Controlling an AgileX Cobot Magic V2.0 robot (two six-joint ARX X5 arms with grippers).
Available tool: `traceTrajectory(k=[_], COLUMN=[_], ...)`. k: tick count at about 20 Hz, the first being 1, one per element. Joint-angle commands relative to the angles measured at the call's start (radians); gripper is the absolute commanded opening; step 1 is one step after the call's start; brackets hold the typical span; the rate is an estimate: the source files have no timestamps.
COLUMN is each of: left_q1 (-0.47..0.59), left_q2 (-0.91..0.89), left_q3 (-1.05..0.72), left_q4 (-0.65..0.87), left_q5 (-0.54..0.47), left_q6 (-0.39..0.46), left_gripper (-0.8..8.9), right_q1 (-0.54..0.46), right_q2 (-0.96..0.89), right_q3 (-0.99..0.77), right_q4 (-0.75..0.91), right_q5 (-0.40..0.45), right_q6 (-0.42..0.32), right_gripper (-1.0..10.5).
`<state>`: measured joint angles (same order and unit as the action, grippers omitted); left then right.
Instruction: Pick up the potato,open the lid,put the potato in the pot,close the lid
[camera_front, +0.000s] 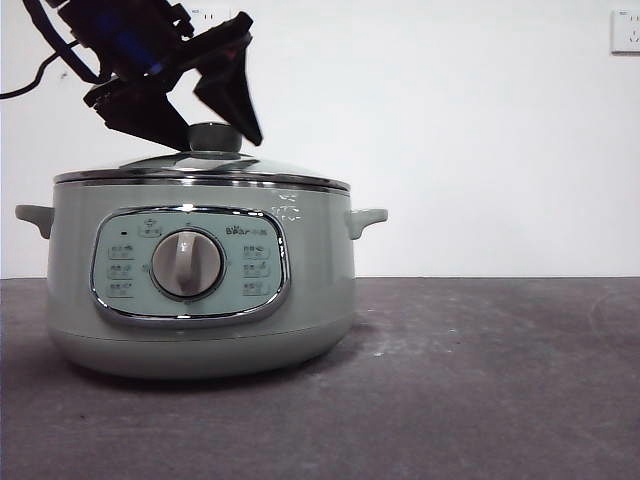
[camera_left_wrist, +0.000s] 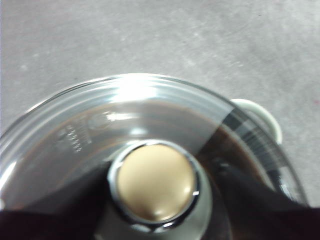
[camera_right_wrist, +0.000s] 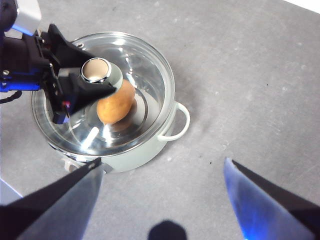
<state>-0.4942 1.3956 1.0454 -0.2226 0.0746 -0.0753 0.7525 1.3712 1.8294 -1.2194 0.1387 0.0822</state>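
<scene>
Front view showed us the pot (camera_front: 200, 290) standing on the grey table (camera_front: 480, 380), with the lid (camera_front: 200, 168) seated flat on its rim and a dark pincer (camera_front: 215, 125) reaching down from the upper left around the knob (camera_front: 215, 137). Our left wrist view put that pincer's jaws on either side of the knob (camera_left_wrist: 156, 181), spread and close beside it; we could not tell whether they touched it. So we took this to be the left pincer.

From the right wrist view we saw the potato (camera_right_wrist: 116, 104) already lying inside the pot (camera_right_wrist: 150, 150), visible through the glass lid (camera_right_wrist: 102, 92), just beside the knob (camera_right_wrist: 96, 70). The right pincer (camera_right_wrist: 162, 192) hung high above the table, well apart from the pot, its jaws wide open and holding nothing.

We judged the closing of the lid to be the step in hand, and nearly finished: potato in, lid down. The next move, in our judgement, called for the left pincer to lift straight up clear of the knob without dragging the lid askew.

We counted one pot, one lid with one knob, one potato, two side handles (camera_front: 366, 220) on the pot, one dial (camera_front: 187, 264) on its panel, and two pincers.
</scene>
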Motion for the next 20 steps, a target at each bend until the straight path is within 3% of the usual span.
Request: traceTrajectory(k=[1, 6, 10, 11, 13, 14, 20], left_q1=[-0.003, -0.004, -0.004, -0.004, -0.004, -0.004, -0.01], left_q2=[-0.016, -0.153, -0.327, -0.372, -0.449, -0.477, -0.606], left_q3=[-0.008, -0.008, -0.008, -0.008, -0.008, -0.008, -0.048], left_q4=[0.023, -0.026, -0.162, -0.2, -0.275, -0.31, -0.391], left_q5=[0.005, 0.008, 0.012, 0.012, 0.011, 0.01, -0.033], left_q6=[-0.007, -0.006, -0.006, -0.006, 0.001, 0.001, 0.051], left_gripper=[4.09, 4.08, 4.02, 3.46, 0.5, -0.06, -0.08], right_q1=[-0.001, -0.001, -0.001, -0.001, -0.001, -0.001, 0.0], right_q2=[0.001, -0.004, -0.08, -0.111, -0.181, -0.218, -0.453], right_q3=[0.0, -0.016, -0.162, -0.221, -0.349, -0.414, -0.8], right_q4=[0.001, -0.022, 0.072, 0.116, 0.214, 0.264, 0.573], right_q5=[0.002, 0.003, 0.052, 0.054, 0.055, 0.058, 0.081], right_q6=[0.007, 0.006, 0.007, 0.007, 0.007, 0.007, 0.029], right_gripper=[4.0, 4.0, 1.9, 1.3, 0.5, 0.2, -0.1])
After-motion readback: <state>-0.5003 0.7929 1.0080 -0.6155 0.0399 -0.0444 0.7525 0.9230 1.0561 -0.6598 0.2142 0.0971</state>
